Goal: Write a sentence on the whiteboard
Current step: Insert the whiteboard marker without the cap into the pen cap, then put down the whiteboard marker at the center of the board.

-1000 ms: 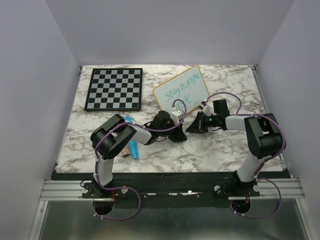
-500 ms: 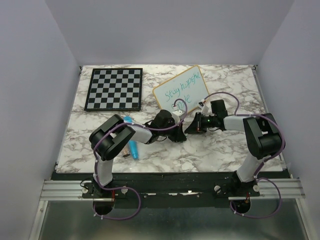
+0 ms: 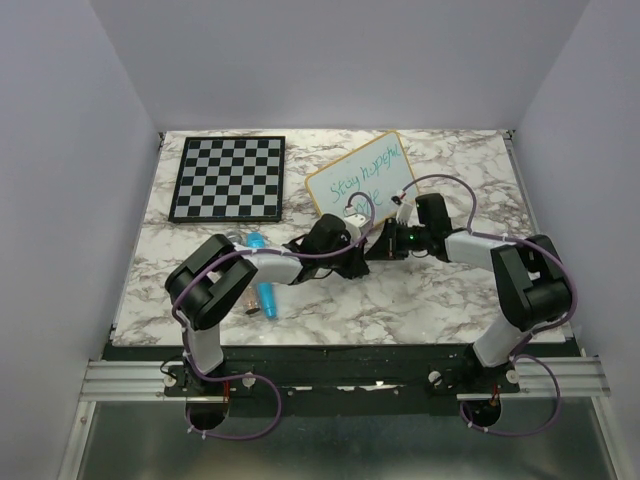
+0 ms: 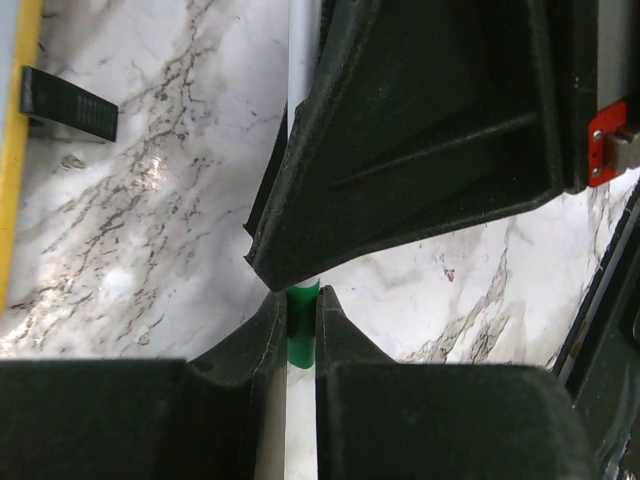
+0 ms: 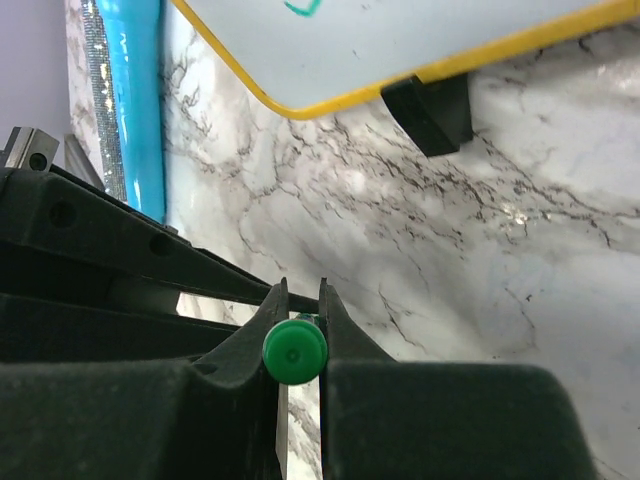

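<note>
Marbled tabletop (image 3: 450, 300) fills the white-walled enclosure, and toward its far side, right of centre, sits the whiteboard (image 3: 362, 185), turned askew. It bears the sentence (image 3: 366, 168) in green: "Stay hopeful" on top, with a second line partly hidden by a cable. Just in front of the board's near edge the two grippers meet over the marker (image 4: 302, 340). The left gripper (image 4: 302, 300) pinches the white barrel at its green section; a second ago its jaws stood wider, and they have since narrowed onto the pen. The right gripper (image 5: 300, 295), pressed tight, clamps the marker's round green end (image 5: 294, 352), and its arm has barely moved, the two sets of fingers still nearly touching. With words already on the board, this closing-up reads as capping or passing the pen rather than more writing, so the task looks nearly finished. Farther out, a blue tube (image 3: 263, 285) lies near the left arm's elbow, and the chessboard (image 3: 228, 178) sits just left of the board, not touching it.
</note>
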Robot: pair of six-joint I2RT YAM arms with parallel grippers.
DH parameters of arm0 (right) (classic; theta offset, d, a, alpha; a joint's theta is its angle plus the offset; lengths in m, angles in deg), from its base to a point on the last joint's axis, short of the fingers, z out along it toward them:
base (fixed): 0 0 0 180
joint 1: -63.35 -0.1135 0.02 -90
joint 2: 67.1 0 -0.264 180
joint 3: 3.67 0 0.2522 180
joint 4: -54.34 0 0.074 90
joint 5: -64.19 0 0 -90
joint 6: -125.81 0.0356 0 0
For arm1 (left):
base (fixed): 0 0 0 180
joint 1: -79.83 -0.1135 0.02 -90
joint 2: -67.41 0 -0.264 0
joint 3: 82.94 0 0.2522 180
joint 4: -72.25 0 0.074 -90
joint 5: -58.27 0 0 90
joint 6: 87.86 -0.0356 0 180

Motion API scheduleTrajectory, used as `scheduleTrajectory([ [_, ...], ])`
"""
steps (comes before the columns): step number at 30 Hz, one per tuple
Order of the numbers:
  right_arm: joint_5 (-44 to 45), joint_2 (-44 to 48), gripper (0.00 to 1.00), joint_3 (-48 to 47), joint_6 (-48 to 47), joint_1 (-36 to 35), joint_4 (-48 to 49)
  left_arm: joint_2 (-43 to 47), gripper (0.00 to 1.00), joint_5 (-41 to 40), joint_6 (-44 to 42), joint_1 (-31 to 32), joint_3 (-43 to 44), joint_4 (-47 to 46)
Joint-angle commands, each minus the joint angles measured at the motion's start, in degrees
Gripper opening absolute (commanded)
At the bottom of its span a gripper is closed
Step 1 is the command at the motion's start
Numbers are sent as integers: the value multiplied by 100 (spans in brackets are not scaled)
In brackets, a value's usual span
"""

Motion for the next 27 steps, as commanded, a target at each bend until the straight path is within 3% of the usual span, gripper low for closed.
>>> scheduleTrajectory([
  [1, -130, -24, 0, 281, -76, -496, -526, 653, 0, -758, 277, -17, 913, -2179],
  [4, -147, -68, 1, 281, -68, -549, -518, 714, 0, -909, 419, -17, 1010, -2557],
  [9, -121, 379, 1, 53, -331, -496, -728, 758, 0, -558, 463, -17, 1038, -2321],
  [10, -104, 485, 0, 43, -383, -461, -746, 828, 7, -461, 481, -8, 820, -2312],
  [11, -86, 582, 1, 52, -393, -365, -746, 890, 23, -382, 498, -8, 687, -2286],
  [13, -112, 767, 1, 87, -419, -251, -755, 1109, 35, -302, 498, 36, 241, -2303],
  [19, -279, 846, 1, 87, -726, 400, -1070, 2127, 55, -442, 490, 89, -911, -2040],
  [22, -218, 986, 1, 70, -1155, 742, -1429, 2847, 65, -670, 323, 80, -1325, -1470],
  [23, -209, 1013, 2, 9, -1331, 943, -1597, 3033, 72, -758, 236, 71, -1414, -1068],
  [25, -86, 1066, 8, -36, -1596, 1190, -2044, 3585, 77, -995, 182, 19, -1642, -644],
  [27, -130, 1058, 18, -123, -2078, 1602, -2344, 3956, 87, -1058, 287, -174, -1818, -160],
])
